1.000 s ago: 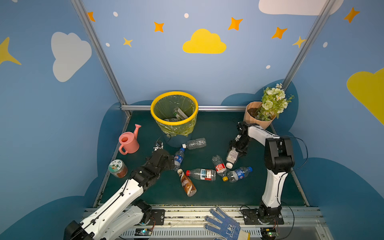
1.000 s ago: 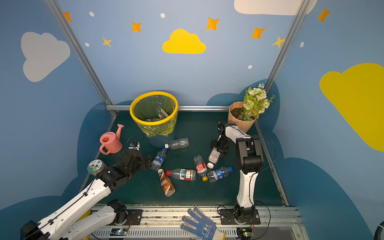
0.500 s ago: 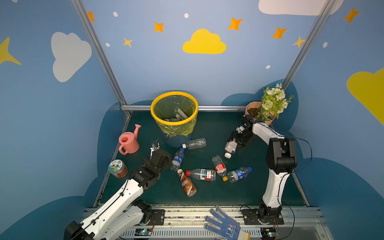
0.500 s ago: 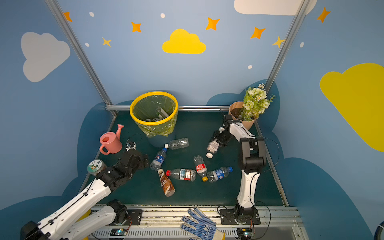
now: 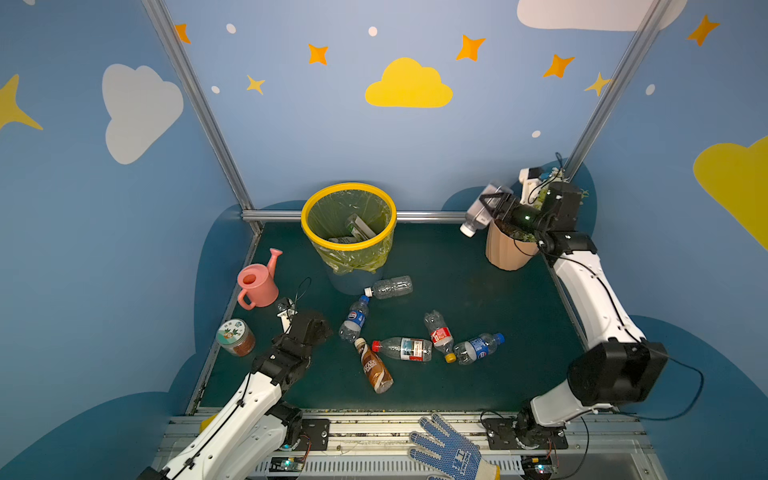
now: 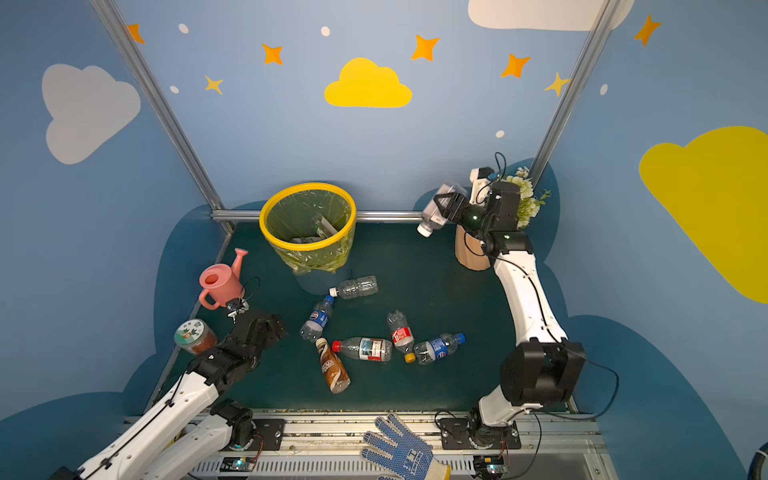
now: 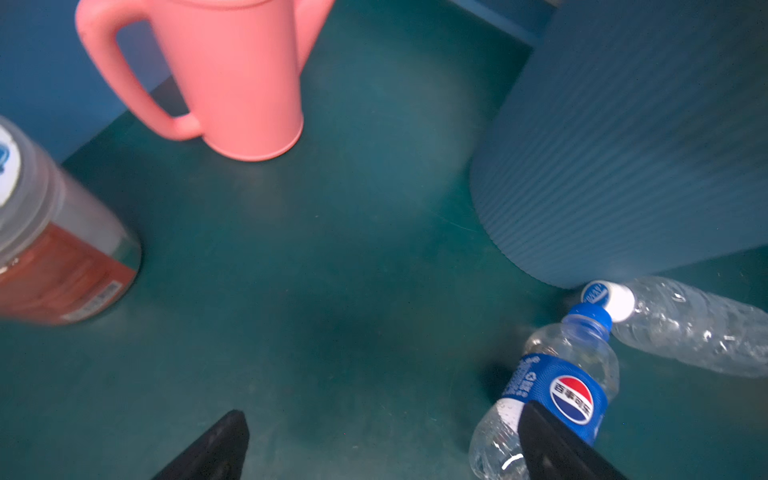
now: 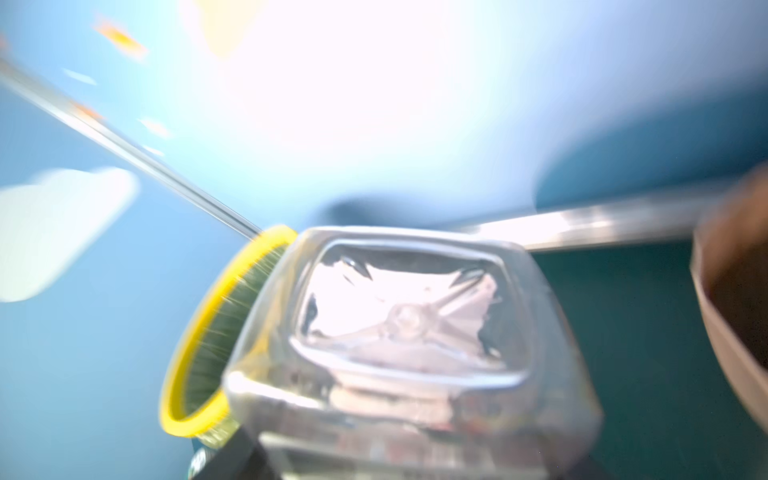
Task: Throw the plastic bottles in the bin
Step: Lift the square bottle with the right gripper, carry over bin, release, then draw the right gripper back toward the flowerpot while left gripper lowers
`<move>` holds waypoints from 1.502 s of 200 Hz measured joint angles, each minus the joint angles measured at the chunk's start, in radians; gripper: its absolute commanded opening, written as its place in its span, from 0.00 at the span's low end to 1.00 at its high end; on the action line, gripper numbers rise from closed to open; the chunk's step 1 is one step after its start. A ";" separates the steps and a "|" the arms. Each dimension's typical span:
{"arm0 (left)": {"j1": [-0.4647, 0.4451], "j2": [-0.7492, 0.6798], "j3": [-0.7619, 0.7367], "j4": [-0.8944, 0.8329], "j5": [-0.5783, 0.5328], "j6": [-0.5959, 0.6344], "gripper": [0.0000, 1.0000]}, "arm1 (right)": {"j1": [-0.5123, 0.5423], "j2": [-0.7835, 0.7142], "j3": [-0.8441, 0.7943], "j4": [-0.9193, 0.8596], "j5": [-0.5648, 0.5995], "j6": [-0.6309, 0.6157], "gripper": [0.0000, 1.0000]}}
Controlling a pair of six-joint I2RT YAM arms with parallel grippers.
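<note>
Left pincer [image 7: 382, 415] agape; right pincer [image 5: 492, 203] aloft, clamped.

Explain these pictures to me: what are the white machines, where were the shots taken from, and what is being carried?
The white machines are two robot arms, each ending in a two-fingered gripper. The two wide pictures come from one camera pair overhead; the two close-ups come from cameras on the arms' wrists. The right gripper holds a clear square bottle in the air near the flower pot, not yet over the yellow-rimmed bin. The left gripper is open, low over the green mat beside a blue-label bottle. Six bottles lie on the mat; a pink watering can and a jar stand there too.
</note>
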 measured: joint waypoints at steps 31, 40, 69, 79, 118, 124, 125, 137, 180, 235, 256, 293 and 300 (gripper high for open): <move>0.026 0.023 0.001 -0.004 0.034 -0.037 1.00 | 0.066 -0.043 0.041 0.257 0.012 0.043 0.49; 0.027 0.031 0.002 -0.005 0.043 -0.042 1.00 | 0.098 -0.026 0.068 0.313 0.017 0.056 0.49; 0.027 0.049 0.010 -0.011 0.071 -0.055 1.00 | 0.236 0.144 0.280 0.417 0.005 0.085 0.52; 0.027 0.051 0.014 -0.012 0.081 -0.059 1.00 | 0.285 0.232 0.388 0.410 -0.013 0.084 0.56; 0.027 0.048 0.021 -0.018 0.111 -0.059 1.00 | 0.434 0.748 1.070 0.041 -0.117 -0.019 0.82; 0.027 0.047 0.024 -0.022 0.114 -0.057 1.00 | 0.444 0.816 1.148 -0.022 -0.130 -0.031 0.84; 0.027 0.046 0.024 -0.022 0.115 -0.057 1.00 | 0.447 0.829 1.161 -0.034 -0.132 -0.034 0.84; 0.027 0.040 0.035 -0.032 0.119 -0.046 1.00 | 0.451 0.901 1.208 -0.128 -0.148 -0.047 0.88; 0.028 0.015 0.072 -0.041 0.127 -0.010 1.00 | 0.404 0.748 0.934 -0.254 -0.093 -0.141 0.96; -0.017 0.027 0.109 -0.026 0.133 0.044 1.00 | 0.344 0.203 0.604 -0.158 -0.017 -0.269 0.97; -0.070 0.045 0.142 -0.026 0.104 0.058 1.00 | 0.309 0.049 0.399 -0.077 -0.011 -0.273 0.97; -0.160 0.053 0.164 -0.026 0.047 0.042 1.00 | 0.203 -0.032 0.021 -0.008 0.021 -0.244 0.97; -0.171 0.056 0.164 -0.026 0.040 0.039 1.00 | 0.188 -0.027 -0.043 -0.013 0.026 -0.238 0.97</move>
